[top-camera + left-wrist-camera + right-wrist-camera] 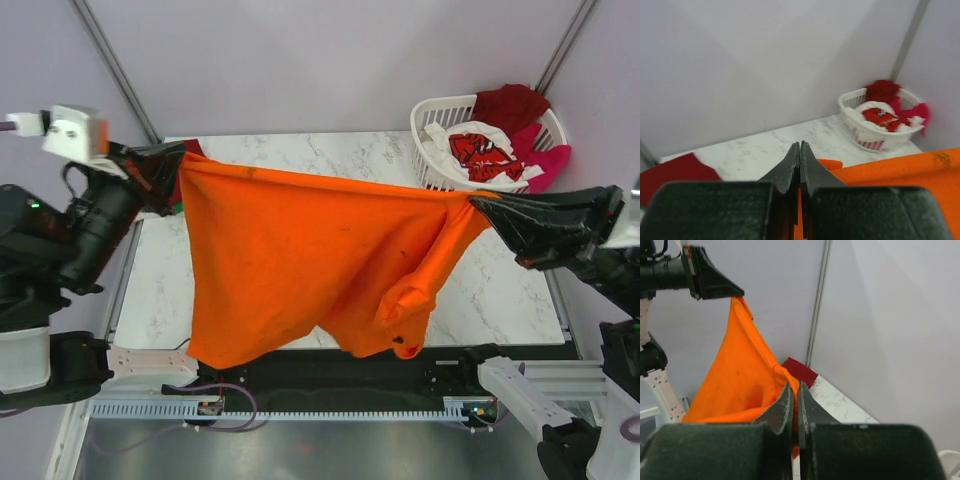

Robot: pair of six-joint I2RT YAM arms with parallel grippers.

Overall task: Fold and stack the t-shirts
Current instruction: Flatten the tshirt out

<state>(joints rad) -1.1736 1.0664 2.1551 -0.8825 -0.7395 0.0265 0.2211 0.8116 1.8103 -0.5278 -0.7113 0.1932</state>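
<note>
A bright orange t-shirt (pixel 300 260) hangs stretched in the air above the marble table (pixel 500 290), held by both arms. My left gripper (pixel 178 170) is shut on its left top corner; the cloth shows between the jaws in the left wrist view (pixel 799 210). My right gripper (pixel 478 203) is shut on its right top corner, with the orange cloth (pixel 740 380) pinched between the jaws (pixel 795 390). A sleeve (pixel 410 300) droops at the lower right. A folded dark red shirt (pixel 677 172) lies at the table's far left corner, also in the right wrist view (pixel 800 371).
A white slatted laundry basket (pixel 435 140) stands at the back right of the table, holding a white shirt with red print (pixel 480 155), a dark red shirt (pixel 510 105) and a magenta one (pixel 545 165). Metal frame poles (pixel 110 60) rise at the back corners.
</note>
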